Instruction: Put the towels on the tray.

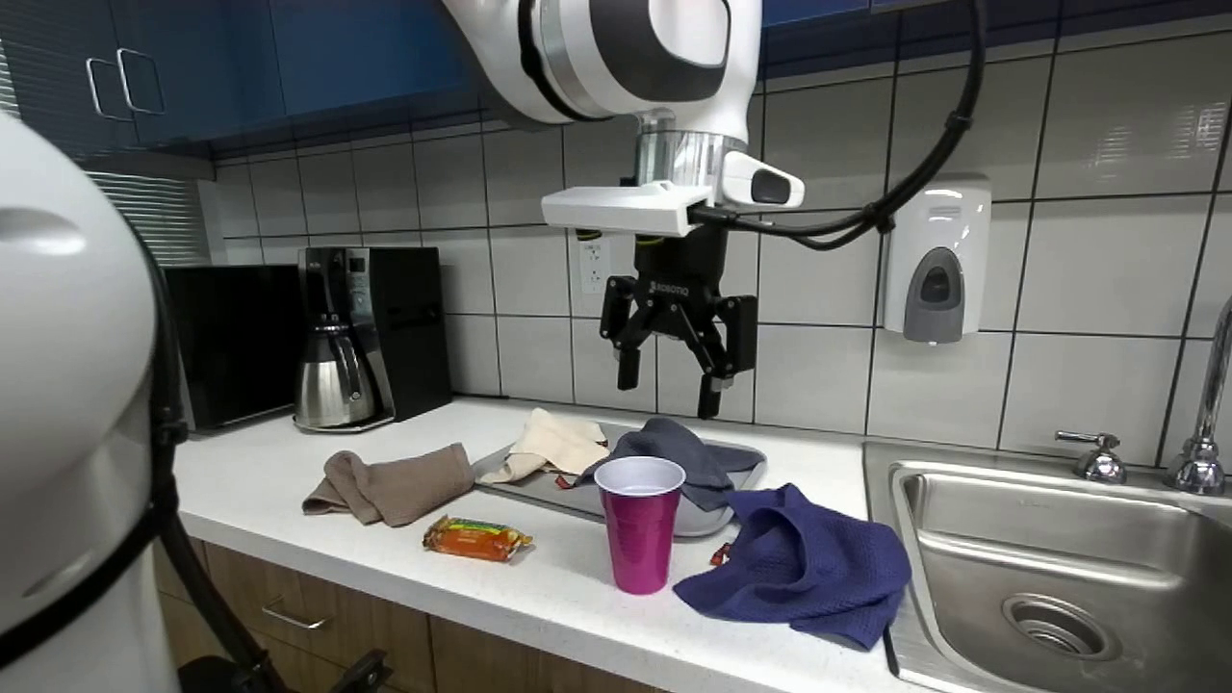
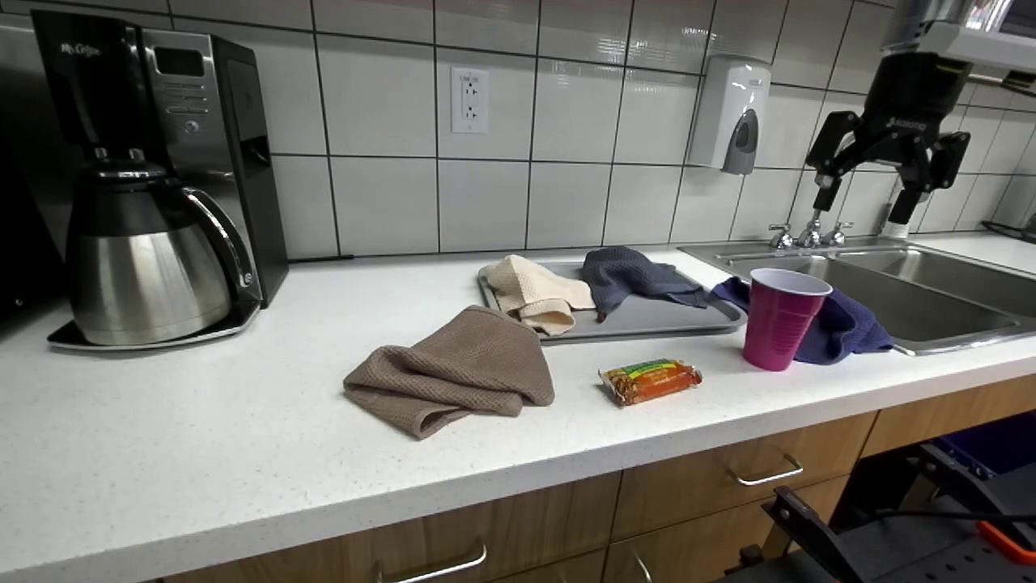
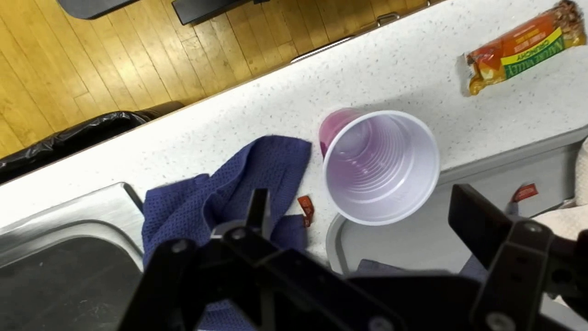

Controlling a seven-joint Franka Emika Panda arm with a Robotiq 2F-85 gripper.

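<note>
Black two-fingered gripper (image 1: 669, 385) is being held wide; magenta plastic cup (image 1: 641, 539) is standing beside crumpled navy towel (image 1: 818, 568).

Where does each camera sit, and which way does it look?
In an exterior view: in front of the counter, probably nearer the sink, facing the tiled wall; arm and gripper show.
In an exterior view: also in front, probably nearer the coffee maker, facing that wall; gripper and a bit of arm show.
Wrist view: up on the arm, looking down at the pink cup; the gripper's fingers show.
Both exterior views share the gripper, tray, brown towel and pink cup.
</note>
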